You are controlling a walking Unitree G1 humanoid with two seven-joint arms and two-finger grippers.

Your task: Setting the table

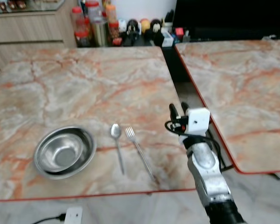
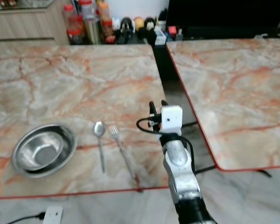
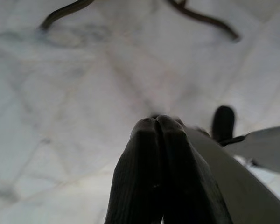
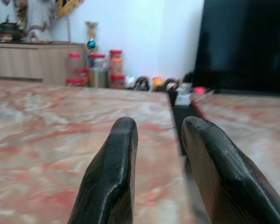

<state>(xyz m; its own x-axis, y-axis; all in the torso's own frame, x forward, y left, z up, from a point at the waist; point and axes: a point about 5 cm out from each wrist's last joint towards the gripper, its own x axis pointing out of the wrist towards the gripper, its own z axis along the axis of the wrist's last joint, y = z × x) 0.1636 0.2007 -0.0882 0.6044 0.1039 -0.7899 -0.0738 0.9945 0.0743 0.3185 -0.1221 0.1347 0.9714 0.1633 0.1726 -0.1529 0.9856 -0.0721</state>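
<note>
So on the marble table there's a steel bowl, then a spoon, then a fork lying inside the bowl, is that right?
Not quite. In the left eye view the fork lies flat on the table, beside the spoon, not inside the steel bowl. The order bowl, spoon, fork is right.

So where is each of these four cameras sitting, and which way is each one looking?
Left eye view: on the head, looking down at the marble table with bowl, spoon and fork; the right arm shows.
Right eye view: beside it, sharing that scene.
Left wrist view: looks along the shut left tool at pale floor.
Right wrist view: looks between the open right tool across the table toward the jars, shared with the head views.
</note>
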